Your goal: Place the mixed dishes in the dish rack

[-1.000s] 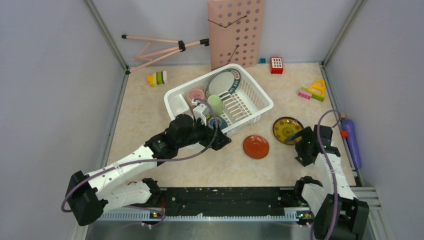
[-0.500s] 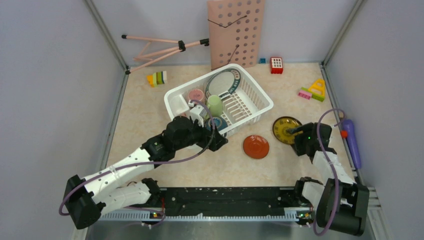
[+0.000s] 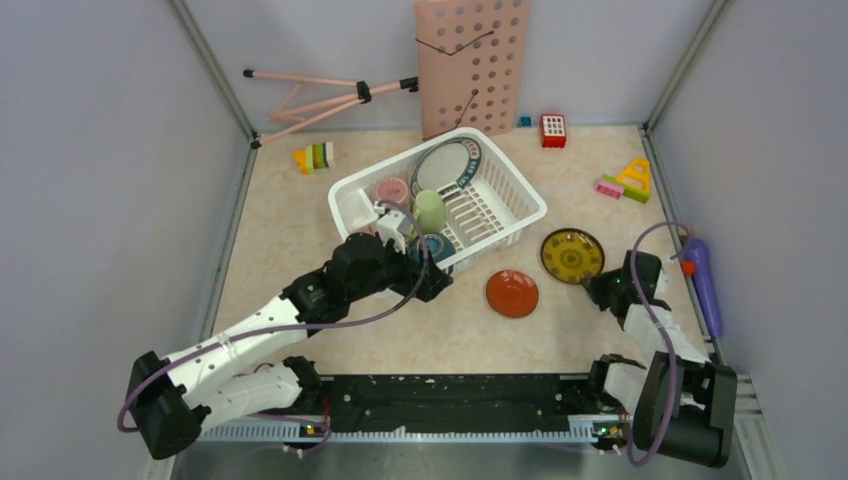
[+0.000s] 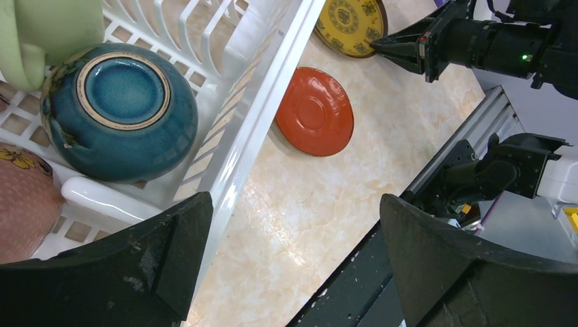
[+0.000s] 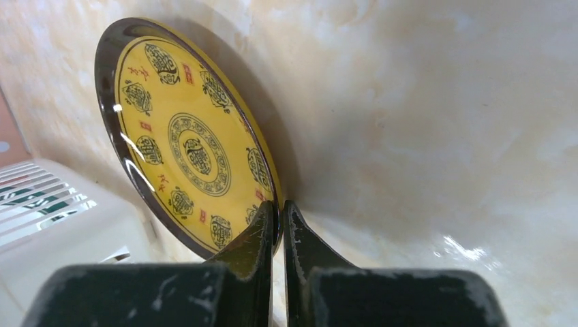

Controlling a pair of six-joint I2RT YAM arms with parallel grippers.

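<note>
Right side, near: right gripper [image 5: 279, 219] has its jaws drawn together on the near right rim of the yellow small plate [image 5: 191, 146]. The rim sits pinched between the two fingertips. The plate is on the table to the right of the rack and apart from it. Cannot tell whether its gripped edge is off the surface.

Purple cylinder [image 3: 703, 280] lies just right of that arm, along the right edge of the table.

Left of the yellow plate, slightly nearer: orange small plate [image 3: 512, 293], flat on the table. It is just outside the near wall of the dish rack [image 3: 500, 238] and nothing touches it.

Centre: left gripper [image 4: 294, 211] hangs over the rack's near wall with its jaws wide apart and nothing between them.

Inside the rack, near end: blue bowl [image 4: 123, 109], upside down on the grid floor, foot ring up. A pink cup [image 4: 24, 204] sits to its left. The light green mug [image 3: 431, 210] is just beyond the bowl, at the left end of the upright dividers. A second pink cup [image 3: 392, 189] stands farther left. At the far end, the teal-rimmed large plate [image 3: 447, 165] stands on edge against the far wall.

Far side of the table: toy blocks [image 3: 625, 182] at right and a red block [image 3: 553, 130] near the back wall. The pink perforated board [image 3: 472, 65] leans on that wall behind the rack.
</note>
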